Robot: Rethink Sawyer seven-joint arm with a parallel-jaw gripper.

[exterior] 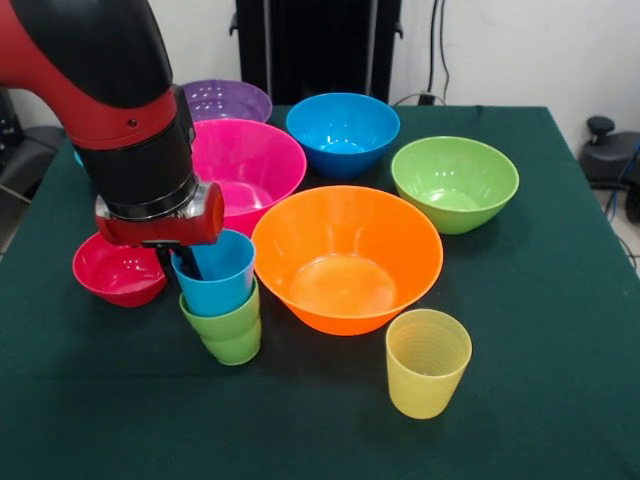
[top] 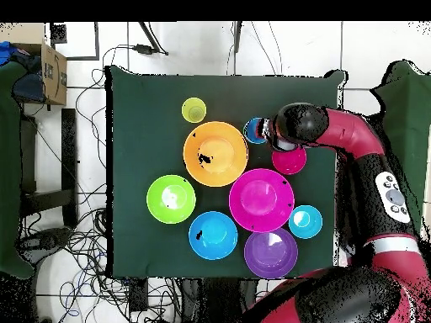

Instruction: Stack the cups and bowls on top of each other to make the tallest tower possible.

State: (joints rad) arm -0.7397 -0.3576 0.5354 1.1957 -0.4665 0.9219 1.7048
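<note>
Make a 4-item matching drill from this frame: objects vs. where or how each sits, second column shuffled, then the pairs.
Column 1:
1. yellow cup
2. blue cup
3. red bowl
4. purple bowl

Column 2:
A. nested in the green cup, under the gripper
B. far side of the table, behind the pink bowl
C. standing alone in front of the orange bowl
D. beside the two-cup stack, on the side away from the orange bowl

Pairs: 1-C, 2-A, 3-D, 4-B
</note>
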